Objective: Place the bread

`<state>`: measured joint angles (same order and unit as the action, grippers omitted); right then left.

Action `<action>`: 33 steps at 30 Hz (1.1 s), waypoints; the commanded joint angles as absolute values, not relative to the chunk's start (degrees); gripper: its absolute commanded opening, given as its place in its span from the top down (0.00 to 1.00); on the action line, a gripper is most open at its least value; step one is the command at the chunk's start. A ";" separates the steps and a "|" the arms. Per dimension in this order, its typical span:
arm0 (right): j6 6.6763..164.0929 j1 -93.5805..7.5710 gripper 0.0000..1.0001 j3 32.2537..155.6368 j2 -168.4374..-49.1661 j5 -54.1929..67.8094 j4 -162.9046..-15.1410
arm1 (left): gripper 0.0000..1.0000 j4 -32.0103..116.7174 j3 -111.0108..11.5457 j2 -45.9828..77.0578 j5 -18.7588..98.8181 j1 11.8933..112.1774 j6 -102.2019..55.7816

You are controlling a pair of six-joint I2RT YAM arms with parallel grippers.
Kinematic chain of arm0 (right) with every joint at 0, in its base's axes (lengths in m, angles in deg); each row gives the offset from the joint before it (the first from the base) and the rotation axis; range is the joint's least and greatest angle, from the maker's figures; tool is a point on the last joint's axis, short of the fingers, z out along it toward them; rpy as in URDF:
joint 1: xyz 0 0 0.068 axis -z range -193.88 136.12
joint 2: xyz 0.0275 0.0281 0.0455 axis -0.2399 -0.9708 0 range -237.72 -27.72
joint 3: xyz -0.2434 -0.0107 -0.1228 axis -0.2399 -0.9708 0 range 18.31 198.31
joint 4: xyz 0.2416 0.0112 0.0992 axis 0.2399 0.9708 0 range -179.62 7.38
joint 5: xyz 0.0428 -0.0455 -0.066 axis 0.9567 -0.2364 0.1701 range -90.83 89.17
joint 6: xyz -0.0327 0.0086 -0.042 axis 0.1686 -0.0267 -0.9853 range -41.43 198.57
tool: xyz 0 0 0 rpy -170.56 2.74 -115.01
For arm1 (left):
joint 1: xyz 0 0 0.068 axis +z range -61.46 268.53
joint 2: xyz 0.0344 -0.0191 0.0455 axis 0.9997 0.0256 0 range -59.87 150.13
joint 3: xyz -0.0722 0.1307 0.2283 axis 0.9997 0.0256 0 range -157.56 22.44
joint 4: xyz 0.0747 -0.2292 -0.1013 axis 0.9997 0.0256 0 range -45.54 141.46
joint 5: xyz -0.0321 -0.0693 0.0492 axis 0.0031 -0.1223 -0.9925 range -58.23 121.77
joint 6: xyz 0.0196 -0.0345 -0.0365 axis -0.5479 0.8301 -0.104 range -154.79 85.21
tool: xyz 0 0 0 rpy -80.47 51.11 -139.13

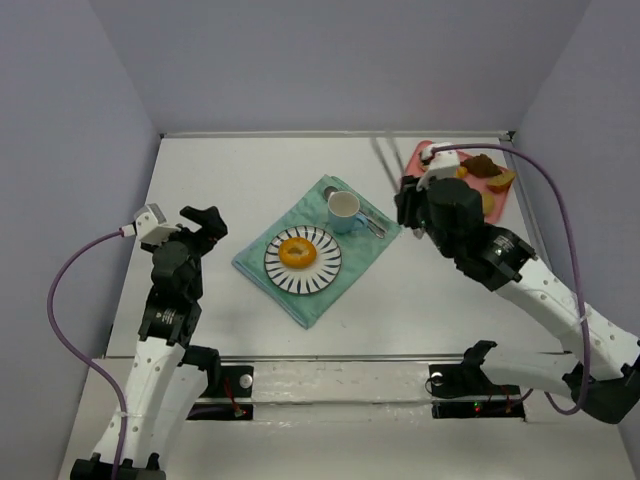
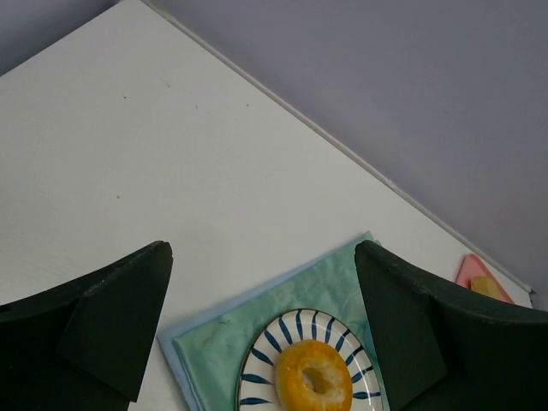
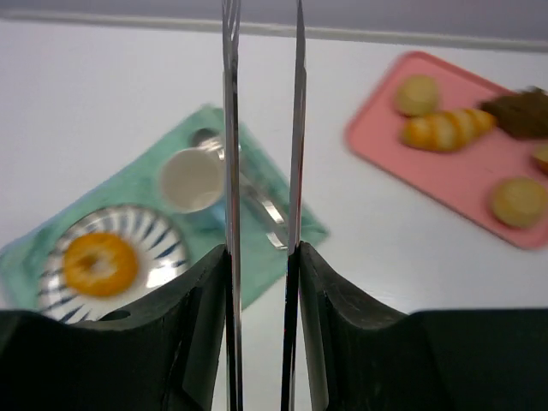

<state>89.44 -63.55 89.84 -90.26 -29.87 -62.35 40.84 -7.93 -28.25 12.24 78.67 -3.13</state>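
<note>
Clamping thin metal tongs [image 3: 229, 128] whose blades stand close together with nothing between them, the right gripper [image 3: 261, 250] hangs between the pink tray [image 3: 462, 175] and the green cloth [image 1: 290, 295], the ring-shaped bread [image 1: 297, 252] lies on the striped plate [image 1: 325, 272], and the left gripper [image 2: 261, 253] hovers wide apart.

no text, label, brand, number or sign can be read in any of the views. the only marking that shows is the dark blue radial striping on the round white plate [image 1: 272, 262], which is a pattern, not writing.
</note>
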 commanded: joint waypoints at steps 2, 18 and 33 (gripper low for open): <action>98.69 -38.87 0.59 83.62 -85.56 -32.85 -61.33 | 0.01 38.57 -6.83 -29.90 12.52 78.87 -3.06; 97.56 -10.37 0.49 81.06 -100.31 -17.71 -58.59 | 0.01 36.81 -6.57 -28.32 14.01 78.87 -3.24; 96.06 -7.64 0.44 81.68 -107.70 -14.46 -61.23 | 0.01 36.11 -6.30 -28.76 15.60 78.87 -3.50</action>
